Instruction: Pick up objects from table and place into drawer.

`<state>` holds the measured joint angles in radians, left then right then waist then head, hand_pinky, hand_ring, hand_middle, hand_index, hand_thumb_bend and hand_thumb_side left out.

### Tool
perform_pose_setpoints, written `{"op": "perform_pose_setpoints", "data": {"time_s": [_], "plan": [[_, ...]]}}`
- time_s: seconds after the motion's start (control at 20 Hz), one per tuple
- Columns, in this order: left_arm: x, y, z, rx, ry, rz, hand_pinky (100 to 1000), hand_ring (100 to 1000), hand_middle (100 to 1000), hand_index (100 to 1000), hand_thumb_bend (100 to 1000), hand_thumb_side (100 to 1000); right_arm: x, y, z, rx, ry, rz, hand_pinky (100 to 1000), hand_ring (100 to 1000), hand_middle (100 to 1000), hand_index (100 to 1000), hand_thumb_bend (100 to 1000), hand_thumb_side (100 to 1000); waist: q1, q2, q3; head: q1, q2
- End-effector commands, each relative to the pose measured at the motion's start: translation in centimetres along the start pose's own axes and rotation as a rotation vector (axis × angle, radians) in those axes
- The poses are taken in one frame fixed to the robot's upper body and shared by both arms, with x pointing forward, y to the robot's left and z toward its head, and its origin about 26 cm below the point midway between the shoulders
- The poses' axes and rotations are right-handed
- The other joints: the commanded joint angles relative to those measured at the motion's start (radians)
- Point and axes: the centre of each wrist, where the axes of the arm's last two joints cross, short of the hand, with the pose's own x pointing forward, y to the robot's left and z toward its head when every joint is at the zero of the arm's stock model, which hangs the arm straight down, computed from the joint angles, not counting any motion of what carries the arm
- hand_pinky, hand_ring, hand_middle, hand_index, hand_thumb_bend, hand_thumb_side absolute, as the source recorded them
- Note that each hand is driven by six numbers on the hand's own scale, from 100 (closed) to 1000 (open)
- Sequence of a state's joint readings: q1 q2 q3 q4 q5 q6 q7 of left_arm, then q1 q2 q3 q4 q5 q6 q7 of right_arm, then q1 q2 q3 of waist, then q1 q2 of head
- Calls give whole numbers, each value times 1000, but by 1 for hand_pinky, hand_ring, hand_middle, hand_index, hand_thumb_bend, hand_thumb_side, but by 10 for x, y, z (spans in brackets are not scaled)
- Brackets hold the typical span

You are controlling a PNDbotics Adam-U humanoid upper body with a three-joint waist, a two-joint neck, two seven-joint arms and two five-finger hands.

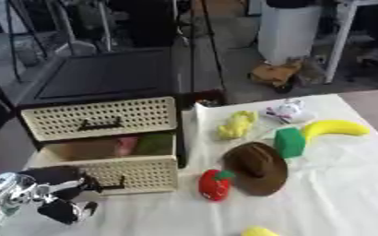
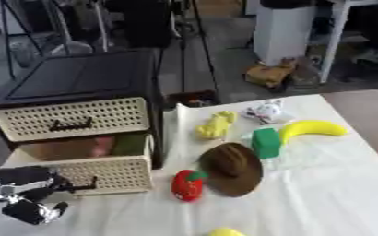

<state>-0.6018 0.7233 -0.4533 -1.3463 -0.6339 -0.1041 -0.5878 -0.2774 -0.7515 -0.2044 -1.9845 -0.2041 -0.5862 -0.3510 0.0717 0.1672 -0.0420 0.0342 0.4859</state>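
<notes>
A black cabinet [image 1: 103,78] holds two cream drawers; the lower drawer [image 1: 136,174] is pulled out, with pink and green things [image 1: 144,144] inside. My left hand [image 1: 59,184] is at the drawer's front left, fingers curled by the black handle [image 1: 111,185]. On the white cloth lie a red pepper [image 1: 215,184], a brown hat [image 1: 258,167], a green block [image 1: 289,142], a banana [image 1: 336,128], a yellow toy [image 1: 237,124], a white and pink toy [image 1: 286,110] and a yellow piece [image 1: 258,231] at the bottom edge. The right hand is out of sight.
The upper drawer [image 1: 99,117] is closed. The white cloth [image 1: 345,193] covers the table to the right and front. Beyond the table stand a white bin [image 1: 287,30], stands and a brown object on the floor [image 1: 274,73].
</notes>
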Motion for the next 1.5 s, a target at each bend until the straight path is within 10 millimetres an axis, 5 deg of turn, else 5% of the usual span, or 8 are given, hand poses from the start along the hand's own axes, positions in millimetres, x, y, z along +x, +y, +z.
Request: {"op": "perform_pose_setpoints", "data": {"time_s": [0.05, 0.65, 1.5], "plan": [[-4, 9, 7, 21, 15, -16, 100, 210, 201, 781, 100, 550, 5, -3, -10, 13, -36, 19, 691, 767, 658, 796, 296, 1000, -4, -11, 2, 0, -10], [4, 9, 11, 51, -6, -47, 100, 208, 204, 635, 100, 547, 5, -4, -9, 9, -29, 23, 692, 767, 657, 796, 294, 1000, -2, -14, 1, 0, -13], [14, -1, 15, 16, -28, -50, 100, 205, 199, 653, 100, 542, 5, -3, -9, 5, -24, 24, 692, 766, 657, 795, 296, 1000, -3, -16, 2, 3, -13]]}}
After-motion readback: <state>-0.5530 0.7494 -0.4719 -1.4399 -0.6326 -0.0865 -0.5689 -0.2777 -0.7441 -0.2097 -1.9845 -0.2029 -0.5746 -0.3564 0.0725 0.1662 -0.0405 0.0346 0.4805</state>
